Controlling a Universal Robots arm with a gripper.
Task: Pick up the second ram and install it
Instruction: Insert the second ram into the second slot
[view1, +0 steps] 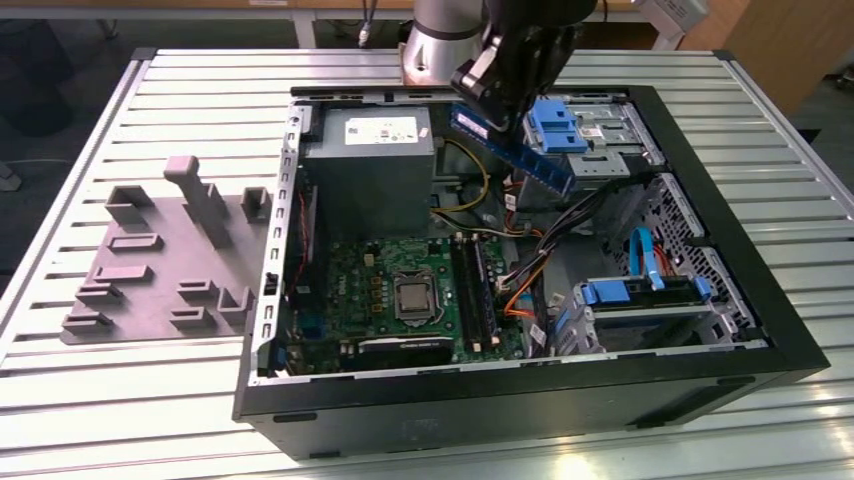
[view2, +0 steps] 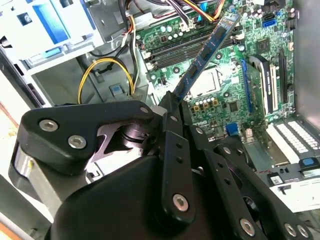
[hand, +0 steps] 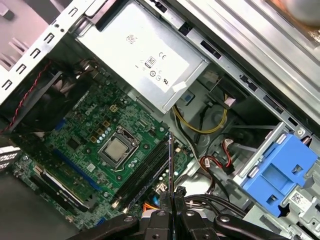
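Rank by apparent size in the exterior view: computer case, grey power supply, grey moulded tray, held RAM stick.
1. computer case
2. grey moulded tray
3. grey power supply, near the tray in extent, so that order is unsure
4. RAM stick, held by the gripper

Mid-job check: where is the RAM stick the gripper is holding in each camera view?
Exterior view: second ram, held above the case's far side.
Second wrist view: second ram, slanting over the motherboard.
First wrist view: second ram, edge-on above the gripper.
Shared landmark: CPU.
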